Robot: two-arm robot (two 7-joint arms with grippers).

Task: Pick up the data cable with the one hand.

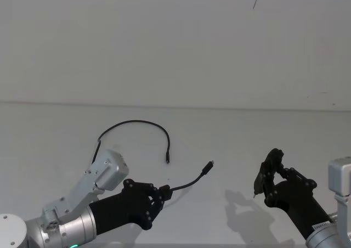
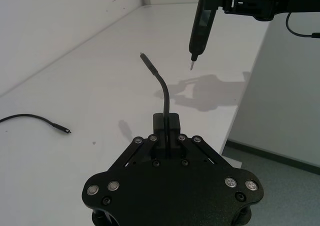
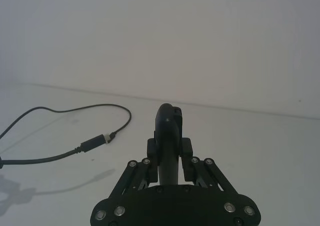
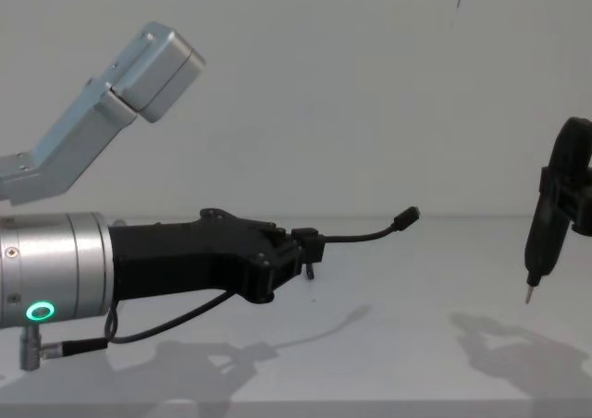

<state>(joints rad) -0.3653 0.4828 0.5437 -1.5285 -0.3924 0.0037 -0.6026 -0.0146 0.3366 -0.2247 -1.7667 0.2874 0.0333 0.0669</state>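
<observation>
- White table (image 1: pixel 60 165): plain top, wall behind.
- Left gripper (image 1: pixel 164 192): low over the table's near side, stretched to the right. Jaws pinch the data cable (image 1: pixel 137 122) close to one end.
- Right gripper (image 1: pixel 267 176): off to the right, well apart from the left one. Jaws clamped round a pen-like tool (image 4: pixel 539 242), tip down, clear of the table.
- Cable: a short stretch w/ the near plug (image 4: pixel 404 217) sticks out past the fingers, raised in the air. The rest arcs over the table beyond the left arm, prob. lying flat, partly hidden by the arm.
- Far plug (image 1: pixel 167 160): on the table, just beyond the left gripper.
</observation>
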